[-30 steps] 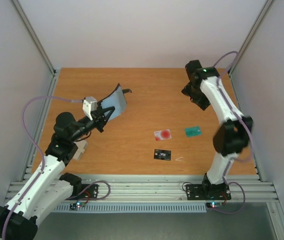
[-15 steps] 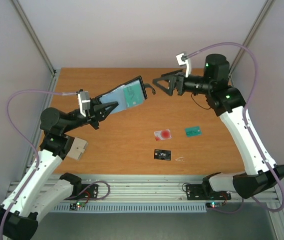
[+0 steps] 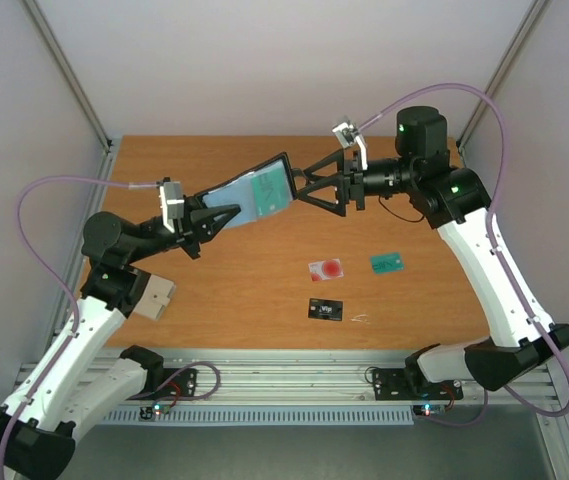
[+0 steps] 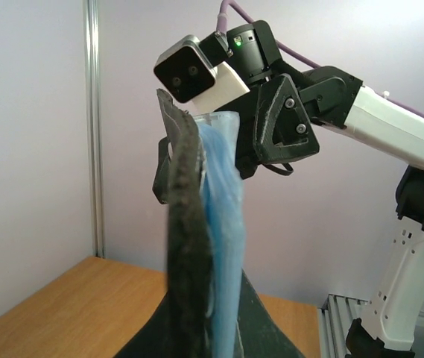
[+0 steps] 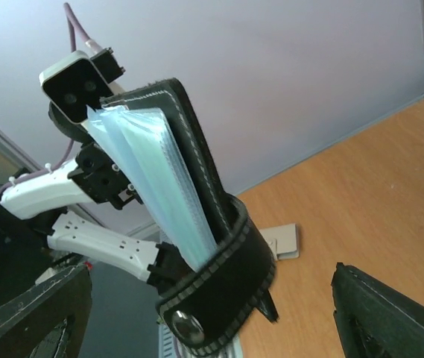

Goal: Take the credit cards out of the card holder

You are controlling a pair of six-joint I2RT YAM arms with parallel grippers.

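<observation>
My left gripper (image 3: 222, 214) is shut on the card holder (image 3: 254, 193) and holds it open in the air over the table's back left. The holder is black outside, with pale blue sleeves inside and a teal-green card (image 3: 264, 188) showing in one. In the left wrist view the holder (image 4: 197, 246) stands edge-on. My right gripper (image 3: 302, 184) is open at the holder's right end. In the right wrist view the holder (image 5: 189, 186) and its snap strap (image 5: 226, 291) sit between the spread fingers (image 5: 390, 313). A whitish red-spot card (image 3: 326, 269), a black card (image 3: 326, 310) and a teal card (image 3: 388, 262) lie on the table.
A beige block (image 3: 154, 296) lies on the wooden table (image 3: 264, 300) at its left side, under my left arm. A tiny white scrap (image 3: 359, 319) lies beside the black card. Grey walls and metal frame posts (image 3: 69, 75) close in the back and sides.
My right arm has swung from the back right over to the holder, its open fingers now at the holder's end. My left arm has lifted and turned the opened holder.
</observation>
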